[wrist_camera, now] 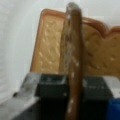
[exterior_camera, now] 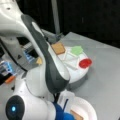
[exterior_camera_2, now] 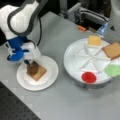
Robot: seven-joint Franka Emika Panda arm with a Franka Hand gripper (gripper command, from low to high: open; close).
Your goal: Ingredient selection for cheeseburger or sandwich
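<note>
While the arm's white and grey links filled a front view's left, the divided tray (exterior_camera: 75, 72) sat beyond them on the grey tabletop (exterior_camera: 105, 82), with open surface toward that view's right. Toast (exterior_camera: 58, 48) lay in one compartment, a green leaf (exterior_camera: 76, 50) in another and a red disc (exterior_camera: 85, 63) near the tray's rim. A cheese corner (exterior_camera: 39, 61) peeked out beside the arm. At that view's bottom, a white plate (exterior_camera: 87, 106) showed a sliver of toast; the end effector showed blue there over the plate.

Seen in a front view from across the tabletop, the end effector (exterior_camera_2: 32, 65) hung low over the plate (exterior_camera_2: 50, 77) at that view's left, closed on the patty (exterior_camera_2: 33, 69), which touched the tan toast (exterior_camera_2: 40, 73) lying flat on the plate. Bare white rim ringed the toast on all sides. The round tray (exterior_camera_2: 72, 65), well apart at that view's right, had raised spokes splitting it into wedges: cheese (exterior_camera_2: 94, 40), a second toast (exterior_camera_2: 112, 50), leaf (exterior_camera_2: 113, 70) and disc (exterior_camera_2: 89, 77) each lay in its own wedge, and the other wedges were bare. Grey tabletop (exterior_camera_2: 62, 102) lay open between plate and tray.

From the wrist, the brown patty (wrist_camera: 73, 62) stood on edge, thin and speckled, pinched between dark pads (wrist_camera: 50, 85). Behind it lay the toast (wrist_camera: 50, 50), pale and dimpled with a darker crust edge, on the white plate (wrist_camera: 17, 37).
</note>
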